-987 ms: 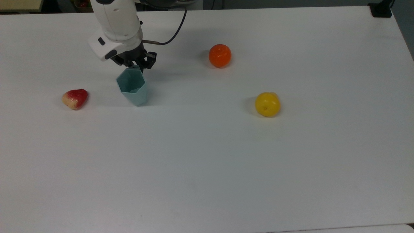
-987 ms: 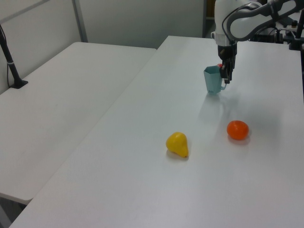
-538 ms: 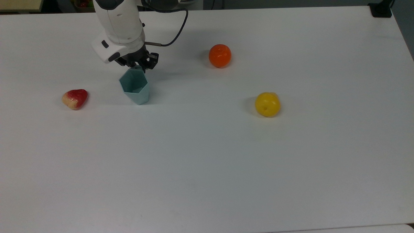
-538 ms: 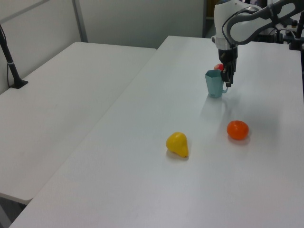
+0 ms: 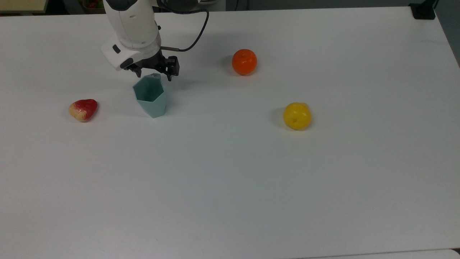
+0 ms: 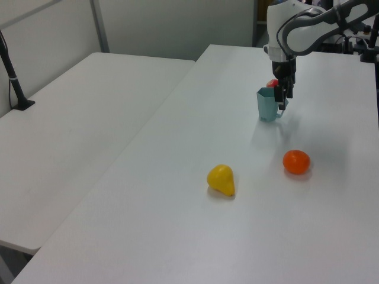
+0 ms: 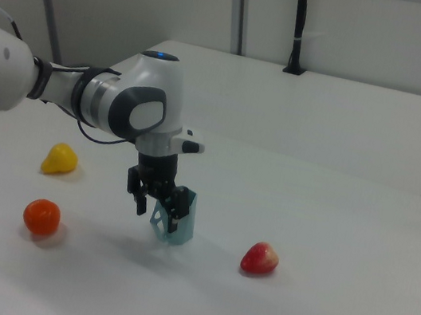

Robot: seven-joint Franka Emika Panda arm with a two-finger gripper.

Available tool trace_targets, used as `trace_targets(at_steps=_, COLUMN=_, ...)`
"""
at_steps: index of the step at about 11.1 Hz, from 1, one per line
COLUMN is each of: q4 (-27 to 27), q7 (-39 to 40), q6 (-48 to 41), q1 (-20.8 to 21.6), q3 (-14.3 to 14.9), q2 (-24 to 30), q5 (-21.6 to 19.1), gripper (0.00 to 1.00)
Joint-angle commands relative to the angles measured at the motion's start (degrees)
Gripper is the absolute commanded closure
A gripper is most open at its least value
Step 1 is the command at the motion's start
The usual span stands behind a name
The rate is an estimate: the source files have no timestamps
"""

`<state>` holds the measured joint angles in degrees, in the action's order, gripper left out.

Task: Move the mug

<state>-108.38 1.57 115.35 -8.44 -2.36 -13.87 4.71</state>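
near mug [image 5: 151,95], orange [image 5: 244,62], red fruit [image 5: 83,109]

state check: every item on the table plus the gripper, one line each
mug: upright on the table, empty, released.
gripper: open, fingers either side of the mug's rim tab.
orange: resting on table, untouched.
yellow fruit: resting on table, untouched.
red fruit: lying on table, untouched.

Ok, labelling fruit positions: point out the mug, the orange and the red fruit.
mug [image 5: 151,99], top view, front facet.
orange [image 5: 244,62], top view, centre.
red fruit [image 7: 260,258], right view, middle.
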Motion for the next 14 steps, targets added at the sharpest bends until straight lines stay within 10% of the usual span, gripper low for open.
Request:
trace_targets(at_steps=1, q4=3.5, q7=-2.0, q6=-8.0, q1=-0.1, q3=0.2, q2=4.8, q5=0.6, gripper=0.0)
trace_targets(at_steps=6, q4=16.3, q7=-9.9, q6=-23.6, q1=0.6, q3=-0.7, q2=7.5, q5=0.2, gripper=0.0)
trace_targets(at_steps=14, q4=16.7, q7=-9.6, q6=-23.2, q1=0.0, q3=-0.5, q2=8.9, q5=-0.7, gripper=0.0)
